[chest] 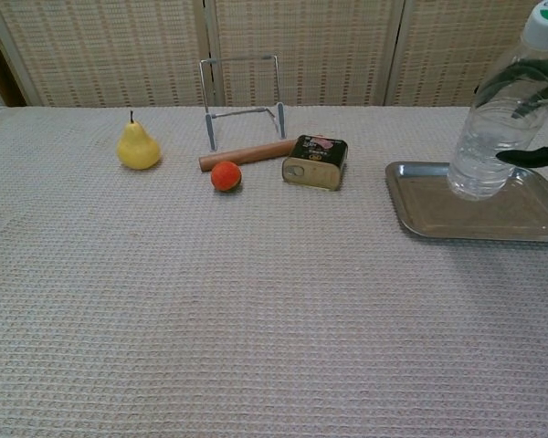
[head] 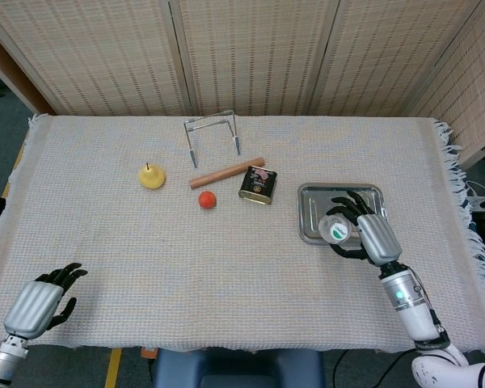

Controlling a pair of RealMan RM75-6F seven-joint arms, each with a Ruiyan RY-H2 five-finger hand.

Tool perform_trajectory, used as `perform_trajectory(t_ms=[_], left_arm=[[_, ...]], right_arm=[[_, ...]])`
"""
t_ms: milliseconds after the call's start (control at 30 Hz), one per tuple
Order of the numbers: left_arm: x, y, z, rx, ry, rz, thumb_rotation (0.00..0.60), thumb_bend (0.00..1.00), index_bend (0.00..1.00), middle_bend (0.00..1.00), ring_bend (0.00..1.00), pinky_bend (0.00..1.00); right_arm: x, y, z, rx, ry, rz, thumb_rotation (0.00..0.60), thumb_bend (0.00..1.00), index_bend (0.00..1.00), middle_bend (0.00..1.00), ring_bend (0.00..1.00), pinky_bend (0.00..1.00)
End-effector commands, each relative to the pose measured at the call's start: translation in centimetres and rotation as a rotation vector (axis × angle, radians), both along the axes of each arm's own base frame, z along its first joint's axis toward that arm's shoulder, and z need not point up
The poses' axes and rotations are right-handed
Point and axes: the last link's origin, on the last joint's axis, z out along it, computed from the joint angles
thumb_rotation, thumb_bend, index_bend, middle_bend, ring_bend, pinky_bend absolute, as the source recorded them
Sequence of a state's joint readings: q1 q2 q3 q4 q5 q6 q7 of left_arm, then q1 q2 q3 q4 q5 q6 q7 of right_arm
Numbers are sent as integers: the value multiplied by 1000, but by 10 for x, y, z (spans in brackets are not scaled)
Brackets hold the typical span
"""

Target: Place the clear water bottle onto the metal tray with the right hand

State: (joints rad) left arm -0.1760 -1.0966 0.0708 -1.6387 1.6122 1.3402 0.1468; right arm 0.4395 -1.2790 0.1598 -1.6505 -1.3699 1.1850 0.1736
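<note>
The clear water bottle (chest: 499, 117) leans slightly over the metal tray (chest: 438, 217), its base low above or touching the tray floor. From the head view I see its white cap (head: 336, 231) from above, over the tray (head: 315, 194). My right hand (head: 362, 230) grips the bottle from the right side; only dark fingertips (chest: 535, 156) show in the chest view. My left hand (head: 40, 301) hovers over the near left edge of the table with fingers apart, holding nothing.
A yellow pear (chest: 137, 146), a small orange fruit (chest: 226, 175), a wooden rod (chest: 247, 154), a tin can (chest: 316, 161) and a wire rack (chest: 242, 100) lie across the far middle of the woven cloth.
</note>
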Motion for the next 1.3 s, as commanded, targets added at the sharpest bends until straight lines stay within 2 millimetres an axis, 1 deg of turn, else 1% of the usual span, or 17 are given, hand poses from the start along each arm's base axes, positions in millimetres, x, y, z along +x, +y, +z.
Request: perform_trajectory(t_ms=[33, 100, 133, 233, 300, 367, 433, 467, 567, 600, 667, 767, 900, 1033, 1067, 1167, 1300], left_arm=[[0, 0, -1, -2, 3, 0, 600, 501, 230, 161, 255, 412], [0, 0, -1, -2, 3, 0, 600, 501, 230, 161, 255, 412], [0, 0, -1, -3, 4, 0, 600, 500, 230, 161, 256, 412], [0, 0, -3, -10, 9, -1, 600, 498, 230, 161, 256, 412], [0, 0, -3, -12, 11, 1, 600, 498, 230, 161, 255, 412], [0, 1, -3, -11, 11, 2, 600, 497, 230, 161, 255, 412], [0, 1, -2, -8, 10, 6, 600, 498, 230, 162, 255, 412], [-1, 1, -2, -7, 9, 7, 600, 499, 230, 162, 255, 412], [-1, 1, -2, -7, 11, 8, 600, 499, 230, 162, 255, 412], [-1, 1, -2, -8, 11, 8, 600, 499, 230, 163, 255, 412], [-1, 1, -3, -11, 13, 9, 600, 499, 230, 162, 255, 413], [-1, 1, -4, -14, 16, 9, 600, 500, 229, 162, 255, 413], [0, 1, -4, -15, 17, 6, 600, 499, 230, 162, 256, 413], [0, 0, -4, -15, 18, 6, 600, 498, 230, 162, 255, 413], [0, 0, -4, -14, 18, 7, 600, 498, 230, 162, 255, 413], [0, 0, -4, -14, 18, 7, 600, 497, 229, 162, 255, 413], [0, 0, -5, -17, 21, 7, 600, 499, 230, 162, 255, 413]], right_arm=[[27, 4, 1, 28, -173, 84, 600, 29, 513, 185, 0, 237], [28, 5, 1, 30, -177, 88, 600, 28, 514, 186, 0, 240], [33, 5, 3, 32, -192, 108, 600, 28, 515, 186, 0, 246], [56, 7, 14, 8, -241, 238, 600, 29, 521, 187, 0, 283], [36, 4, 11, 0, -194, 183, 600, 29, 521, 187, 0, 300], [12, 1, 4, 3, -140, 87, 600, 29, 523, 187, 0, 306], [-18, -8, -6, 12, -75, -32, 600, 29, 525, 187, 0, 307], [-28, -11, -10, 23, -66, -75, 600, 29, 525, 187, 0, 307], [-47, -20, -20, 61, -73, -168, 600, 29, 525, 187, 0, 307], [-49, -22, -22, 67, -74, -174, 600, 28, 525, 187, 0, 307], [-46, -25, -23, 67, -78, -161, 600, 28, 525, 187, 0, 307], [-28, -23, -21, 59, -99, -87, 600, 29, 525, 187, 0, 307], [2, -8, -12, 42, -111, 36, 600, 29, 525, 187, 0, 307], [20, 6, -3, 37, -128, 106, 600, 29, 525, 187, 0, 307], [23, 9, 0, 32, -130, 118, 600, 29, 525, 187, 0, 307], [23, 13, 3, 17, -127, 127, 600, 29, 525, 187, 0, 307], [12, 10, 4, 17, -121, 88, 600, 29, 525, 187, 0, 307]])
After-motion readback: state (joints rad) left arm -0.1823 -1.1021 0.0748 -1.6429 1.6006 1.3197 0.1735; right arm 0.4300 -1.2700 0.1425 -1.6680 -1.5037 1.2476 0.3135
